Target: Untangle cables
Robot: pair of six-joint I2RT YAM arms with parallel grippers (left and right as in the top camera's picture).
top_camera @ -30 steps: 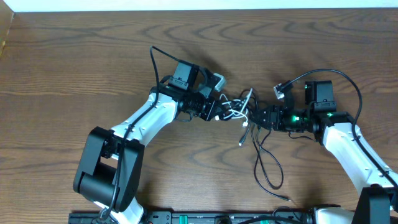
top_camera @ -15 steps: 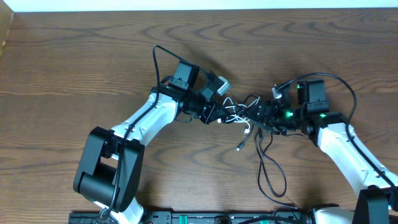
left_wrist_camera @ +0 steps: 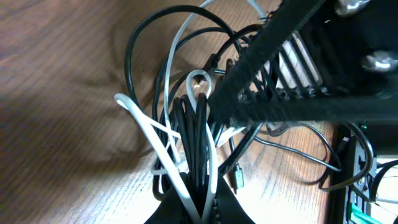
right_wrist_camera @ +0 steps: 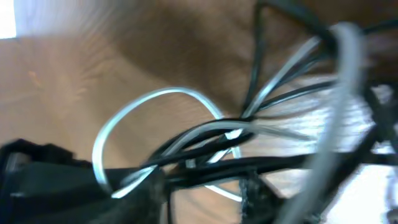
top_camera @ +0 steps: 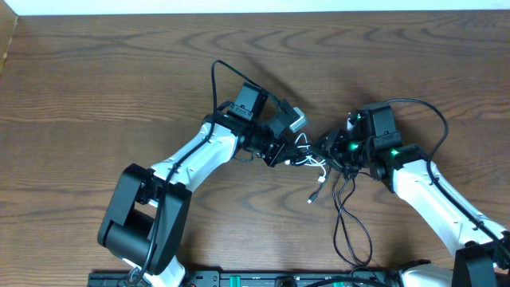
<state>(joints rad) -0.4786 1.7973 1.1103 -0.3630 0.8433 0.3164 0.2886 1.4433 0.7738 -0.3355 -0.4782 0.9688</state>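
In the middle of the overhead view, on the brown wooden table (top_camera: pixel 119 72), the left gripper (top_camera: pixel 291 154) pinches a tangle of thin black and white cords (top_camera: pixel 308 153) tight in its jaws, while the right gripper (top_camera: pixel 330 148) sits just beside it, and I cannot tell if its blurry jaws are holding anything.

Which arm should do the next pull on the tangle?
Right, probably. The left pincer is shut on the black cable and white cable, anchoring them. The right pincer is close by, and the black cable's slack loop lies on its side.
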